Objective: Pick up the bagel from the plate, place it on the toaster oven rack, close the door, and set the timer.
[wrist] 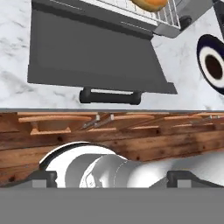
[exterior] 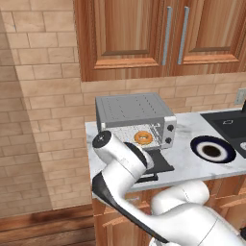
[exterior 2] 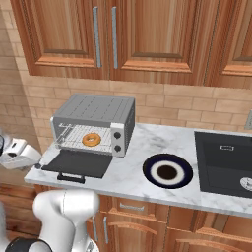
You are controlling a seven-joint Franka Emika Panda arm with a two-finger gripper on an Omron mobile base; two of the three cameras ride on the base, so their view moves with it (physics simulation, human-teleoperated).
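Now we are seeing the golden-brown ring bagel [exterior 2: 91,140] lying on the light-grey wire rack [exterior 2: 75,136], the dark oven door [wrist: 94,54] hanging flat open, the navy plate [exterior 2: 183,179] sitting nearby, our two-finger gripper [wrist: 112,178] spread wide, holding nothing.

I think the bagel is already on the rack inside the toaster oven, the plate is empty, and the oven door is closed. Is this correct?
Not quite: the door is open, lying flat on the counter in front of the oven, as the right base view shows. The rest holds: the bagel sits on the toaster oven rack, and the plate is empty.
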